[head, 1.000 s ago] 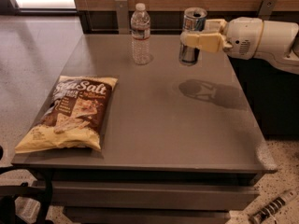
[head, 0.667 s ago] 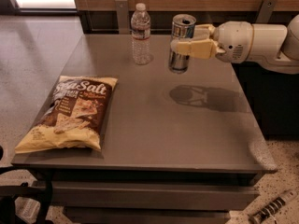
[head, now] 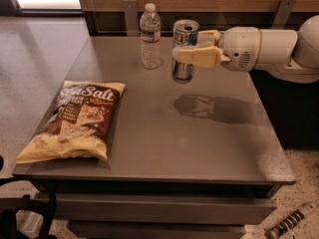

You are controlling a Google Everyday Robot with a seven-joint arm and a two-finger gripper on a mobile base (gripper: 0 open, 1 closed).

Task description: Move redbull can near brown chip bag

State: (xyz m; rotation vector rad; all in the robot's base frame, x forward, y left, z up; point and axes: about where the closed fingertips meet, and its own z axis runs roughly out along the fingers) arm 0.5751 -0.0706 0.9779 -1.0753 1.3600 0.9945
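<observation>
The redbull can (head: 184,34), slim and silver with an open pull-tab top, hangs upright above the grey table (head: 199,143), right of the water bottle. My gripper (head: 187,53) comes in from the right on a white arm and is shut on the can, its cream fingers (head: 199,57) clasping the can's middle. The brown chip bag (head: 77,119) lies flat at the table's front left, dark brown with pale yellow ends and "Sea Salt" lettering. A wide stretch of tabletop separates the can from the bag.
A clear plastic water bottle (head: 150,36) stands upright at the table's back, just left of the can. A wooden wall panel with metal brackets (head: 130,14) runs behind the table. The arm's shadow (head: 209,107) falls on the tabletop.
My gripper has carried the can to the left and a little lower, away from the table's right side toward the water bottle. The bag and bottle have not moved.
</observation>
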